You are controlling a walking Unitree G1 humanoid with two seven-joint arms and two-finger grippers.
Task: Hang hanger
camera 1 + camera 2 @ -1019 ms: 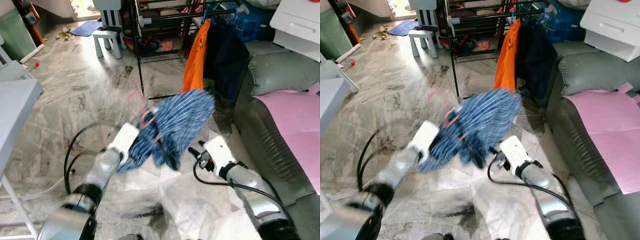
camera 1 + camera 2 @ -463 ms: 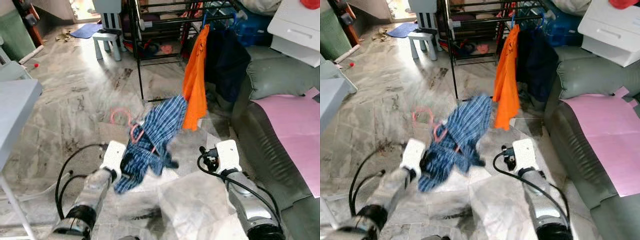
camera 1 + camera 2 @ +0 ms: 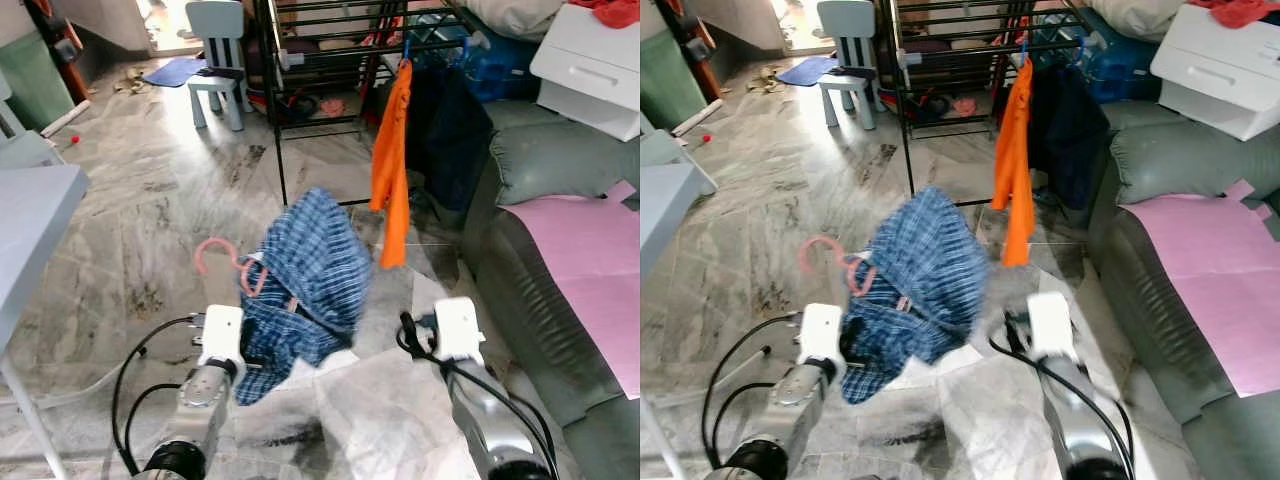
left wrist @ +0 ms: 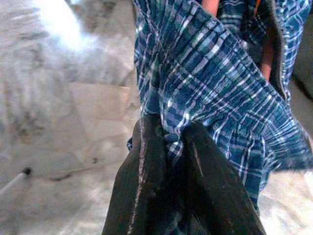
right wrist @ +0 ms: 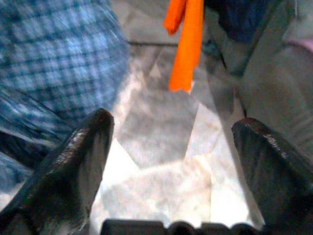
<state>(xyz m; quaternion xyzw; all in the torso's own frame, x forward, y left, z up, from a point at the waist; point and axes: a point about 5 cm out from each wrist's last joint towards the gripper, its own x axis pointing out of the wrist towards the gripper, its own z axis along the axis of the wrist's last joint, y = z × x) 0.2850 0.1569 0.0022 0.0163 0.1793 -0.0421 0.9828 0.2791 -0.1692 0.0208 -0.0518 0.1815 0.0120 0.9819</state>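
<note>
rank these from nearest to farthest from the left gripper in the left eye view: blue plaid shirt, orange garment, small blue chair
1. The blue plaid shirt, pinched in the left gripper itself.
2. The orange garment, hanging on the black rack ahead and to the right.
3. The small blue chair, far back across the floor.

One blue plaid shirt [image 3: 305, 275] hangs on one pink hanger [image 3: 228, 262] in the near middle. One black rack [image 3: 330, 60] stands far, carrying two garments: one orange garment [image 3: 391, 165] and one dark navy garment [image 3: 445, 130]. One pale blue child's chair [image 3: 215, 55] sits far left, one grey sofa [image 3: 560, 180] right, and one white drawer unit [image 3: 590, 55] far right.
</note>
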